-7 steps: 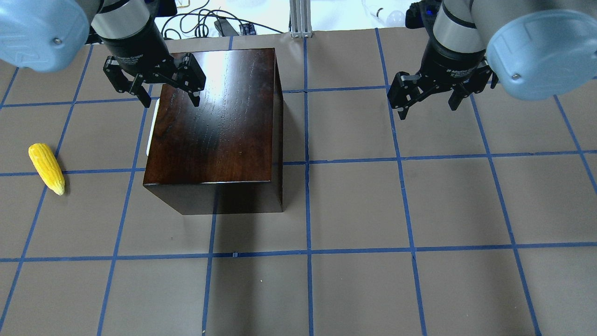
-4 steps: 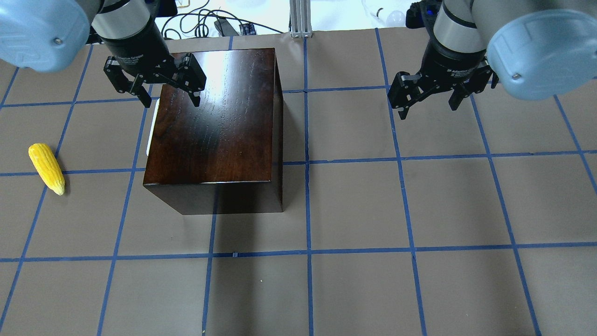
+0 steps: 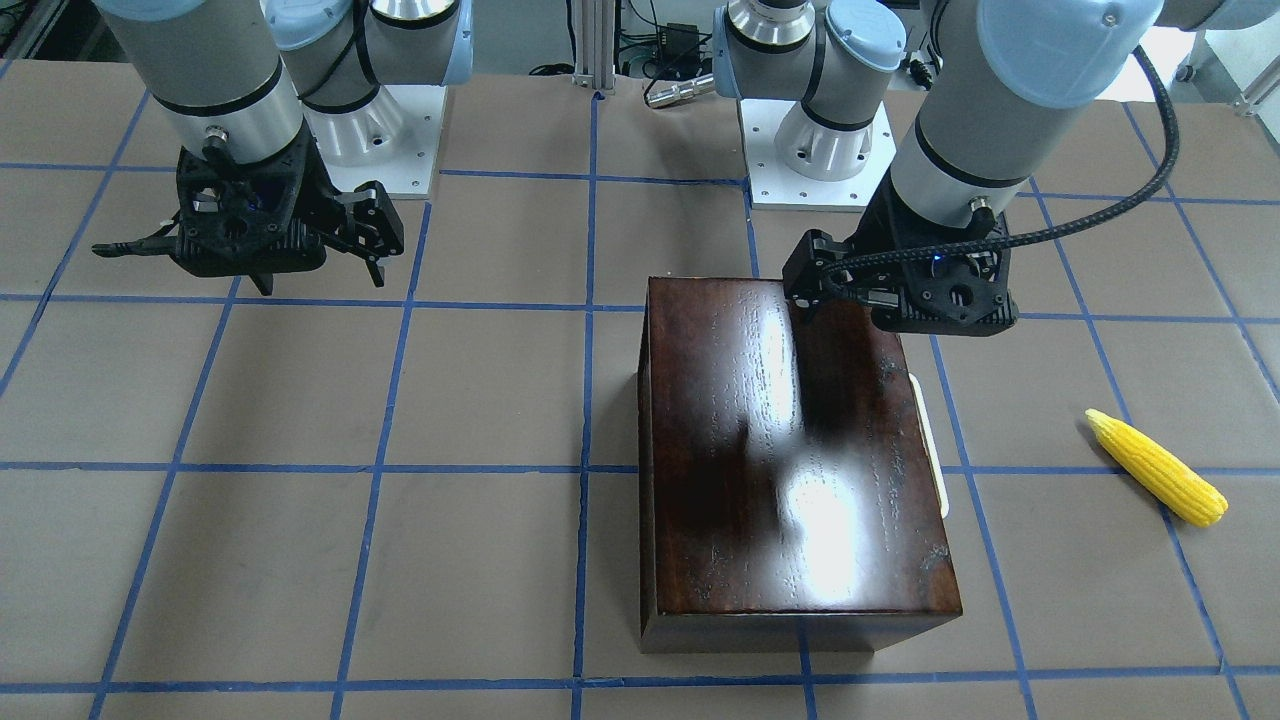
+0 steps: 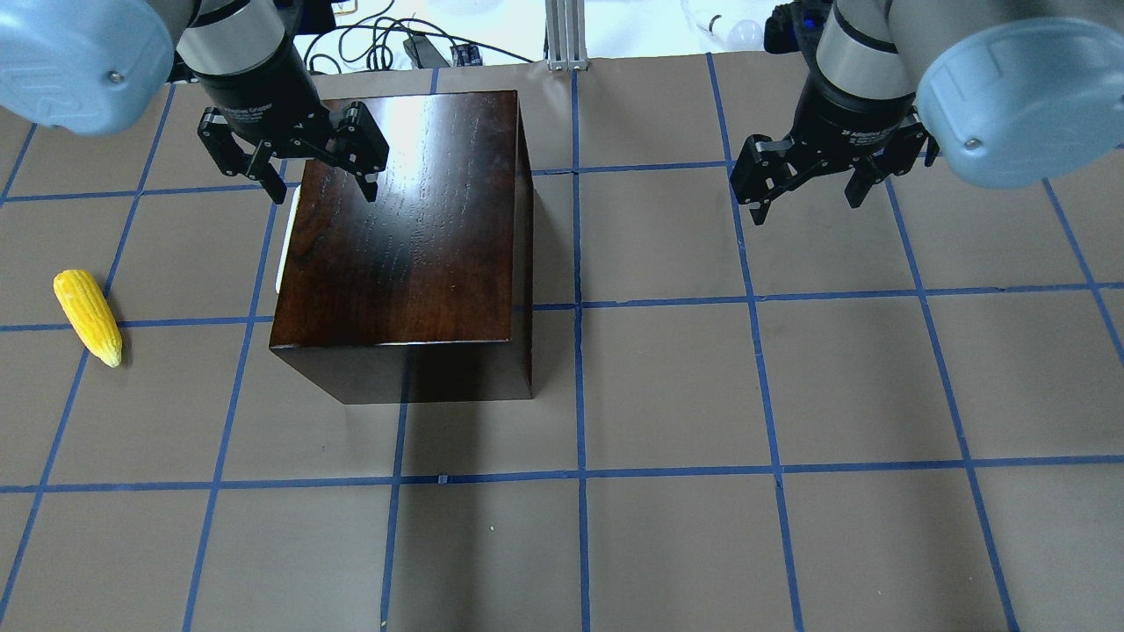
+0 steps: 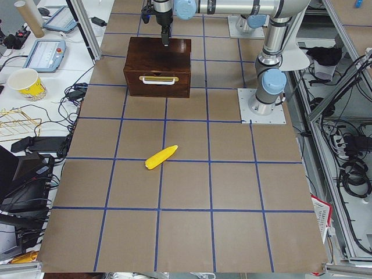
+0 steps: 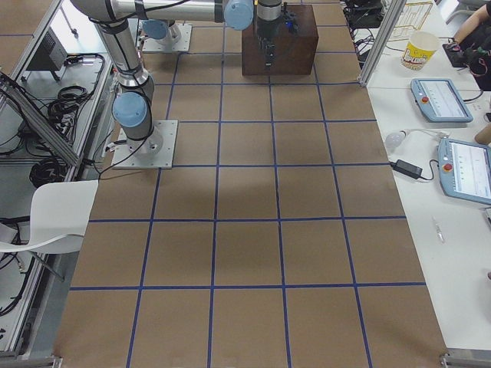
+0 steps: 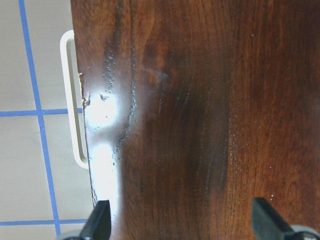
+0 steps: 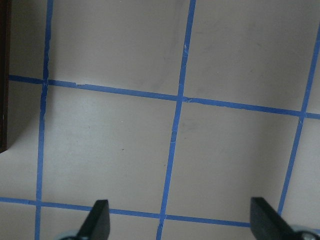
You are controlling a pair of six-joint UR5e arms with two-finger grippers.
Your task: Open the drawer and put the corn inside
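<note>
The dark-brown wooden box (image 4: 404, 237) stands left of centre, its drawer shut. The drawer's white handle (image 4: 281, 254) faces the left side; it also shows in the exterior left view (image 5: 158, 80) and the left wrist view (image 7: 70, 100). The yellow corn (image 4: 88, 316) lies on the table left of the box, also in the front view (image 3: 1155, 466). My left gripper (image 4: 320, 189) is open and empty above the box's left part. My right gripper (image 4: 806, 204) is open and empty above bare table, right of the box.
The table (image 4: 667, 395) is brown paper with a blue tape grid. Cables and an aluminium post (image 4: 566, 35) lie beyond its far edge. Both arm bases (image 3: 815, 150) stand at the robot's side of the table.
My left gripper has stayed in place over the box. The right gripper, the box and the corn have not moved.
</note>
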